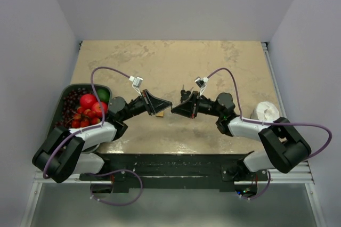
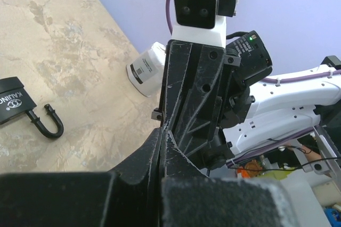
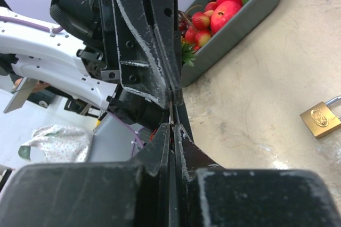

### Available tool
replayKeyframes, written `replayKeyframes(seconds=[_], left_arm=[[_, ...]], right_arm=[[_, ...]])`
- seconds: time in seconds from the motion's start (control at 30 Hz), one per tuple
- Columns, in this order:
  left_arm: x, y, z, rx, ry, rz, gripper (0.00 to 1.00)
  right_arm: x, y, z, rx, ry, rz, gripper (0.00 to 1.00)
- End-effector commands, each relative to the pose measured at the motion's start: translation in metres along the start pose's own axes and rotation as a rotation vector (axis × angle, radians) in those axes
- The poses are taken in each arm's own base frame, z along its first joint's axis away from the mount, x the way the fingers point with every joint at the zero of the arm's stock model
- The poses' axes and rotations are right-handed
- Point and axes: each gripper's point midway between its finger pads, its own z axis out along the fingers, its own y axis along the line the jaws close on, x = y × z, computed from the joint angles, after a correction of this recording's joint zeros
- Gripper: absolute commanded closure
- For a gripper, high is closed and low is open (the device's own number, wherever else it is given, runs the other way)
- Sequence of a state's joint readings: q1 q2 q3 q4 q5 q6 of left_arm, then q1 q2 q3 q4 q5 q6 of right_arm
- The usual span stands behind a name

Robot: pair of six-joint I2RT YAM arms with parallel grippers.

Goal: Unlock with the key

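Handover looks like the step in hand: the left gripper [image 1: 162, 108] and the right gripper [image 1: 176, 110] meet tip to tip above the middle of the table [image 1: 224, 67], each lying nearly level and pointing at the other. Both pincers are closed, with only a hairline seam between the fingers in each wrist view. The key cannot be made out. If it is there, it sits hidden in the pinch where the tips touch, and I cannot tell which pincer holds it.

Two locks lie on the table. A brass padlock [image 3: 321, 120] rests flat just beside the left gripper's tips, its shackle running out of the right wrist view. A black padlock [image 2: 13, 102] lies near the right gripper on the far side. Its shackle looks swung free at one end, so the brass one is my guess for the lock to open. A tray of fruit [image 3: 234, 32] stands by the left arm and a white container [image 2: 146, 70] by the right arm, both well apart from the meeting point.

To do this well, the receiving pincer should clamp the key's head before the other loosens, leaving the blade sticking out straight. Then one arm should pin the brass padlock flat while the other lines the blade up with the keyway and pushes in squarely before turning. A skewed grip would let the key twist or slip.
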State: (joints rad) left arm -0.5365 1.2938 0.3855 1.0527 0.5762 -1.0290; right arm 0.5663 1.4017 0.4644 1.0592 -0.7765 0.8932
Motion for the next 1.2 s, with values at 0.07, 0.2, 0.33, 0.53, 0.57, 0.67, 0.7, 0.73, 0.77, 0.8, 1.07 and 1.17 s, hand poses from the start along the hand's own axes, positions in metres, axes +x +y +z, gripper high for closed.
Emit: replayKeyframes(seconds=[0.07,0.2,0.33,0.53,0.57,0.67,0.7,0.73,0.77,0.8,1.07,1.17], left_arm=[[-0.015,-0.017,0.004,0.063,-0.026,0.093,1.0],[-0.017,-0.015,0.007,0.049,-0.014,0.134,0.98],[-0.025,-0.005,0.006,-0.043,-0.012,0.228,0.42],[-0.042,-0.001,-0.003,-0.171,-0.014,0.351,0.01],[-0.042,0.002,-0.004,-0.193,-0.003,0.352,0.01],[-0.038,0.016,-0.006,-0.259,0.053,0.343,0.01],[-0.036,0.019,-0.007,-0.268,0.065,0.338,0.01],[-0.032,0.026,-0.008,-0.282,0.085,0.331,0.01],[-0.031,0.03,-0.008,-0.291,0.093,0.323,0.01],[-0.03,0.034,-0.007,-0.303,0.102,0.316,0.01],[-0.024,0.075,-0.009,-0.512,0.211,0.347,0.12],[-0.005,0.098,-0.012,-0.723,0.341,0.455,0.12]], right_arm=[[-0.007,0.004,-0.001,-0.017,-0.04,-0.035,1.0],[-0.006,0.003,-0.002,-0.009,-0.045,-0.03,1.0],[-0.011,-0.007,-0.006,0.051,-0.077,-0.02,1.0],[-0.03,-0.023,-0.024,0.168,-0.155,-0.054,1.0],[-0.032,-0.025,-0.026,0.188,-0.162,-0.061,1.0],[-0.042,-0.028,-0.035,0.268,-0.179,-0.123,1.0],[-0.05,-0.027,-0.037,0.294,-0.202,-0.149,1.0],[-0.047,-0.032,-0.041,0.332,-0.183,-0.166,1.0],[-0.052,-0.025,-0.044,0.334,-0.198,-0.197,1.0],[-0.058,-0.024,-0.046,0.355,-0.212,-0.216,1.0],[-0.059,-0.02,-0.067,0.455,-0.194,-0.288,1.0],[-0.06,-0.018,-0.071,0.473,-0.197,-0.304,1.0]])
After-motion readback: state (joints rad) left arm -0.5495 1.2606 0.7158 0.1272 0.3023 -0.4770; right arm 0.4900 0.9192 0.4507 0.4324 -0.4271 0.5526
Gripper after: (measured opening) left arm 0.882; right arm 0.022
